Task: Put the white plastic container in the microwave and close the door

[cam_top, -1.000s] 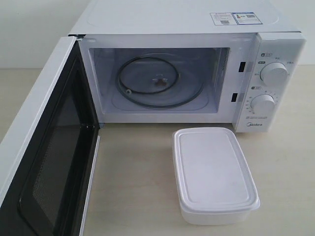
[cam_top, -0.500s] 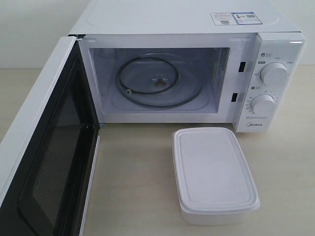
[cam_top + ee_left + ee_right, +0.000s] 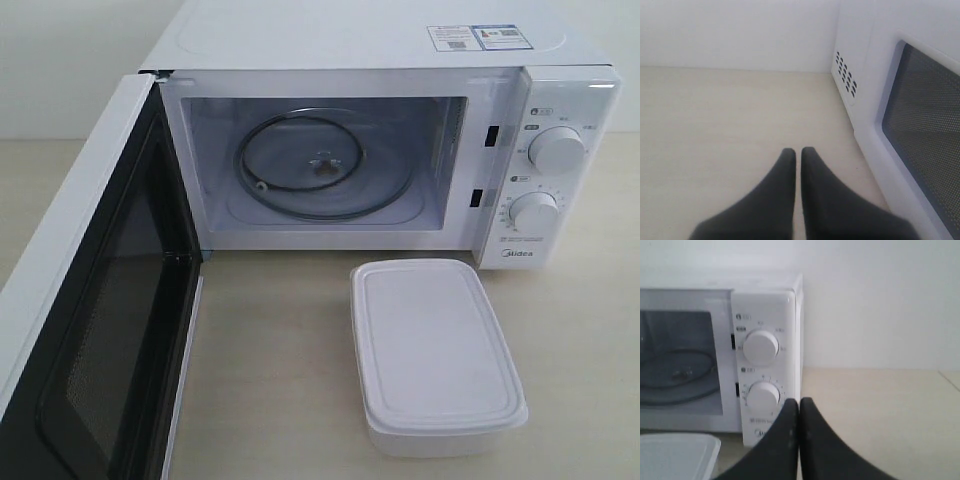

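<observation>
On the bench (image 3: 280, 380), the white plastic container (image 3: 436, 350) sits before the microwave (image 3: 330, 40) with the door (image 3: 95, 300) open; left pincer (image 3: 798, 152) and right pincer (image 3: 799, 402) are closed, empty.

The microwave (image 3: 300, 35) was white, its door (image 3: 120, 300) black-framed with dotted mesh; the container (image 3: 432, 345) white, the surface (image 3: 270, 370) pale beige.

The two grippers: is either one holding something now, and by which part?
Nothing is held. Left gripper and right gripper are shut, empty; the white plastic container lies untouched.
</observation>
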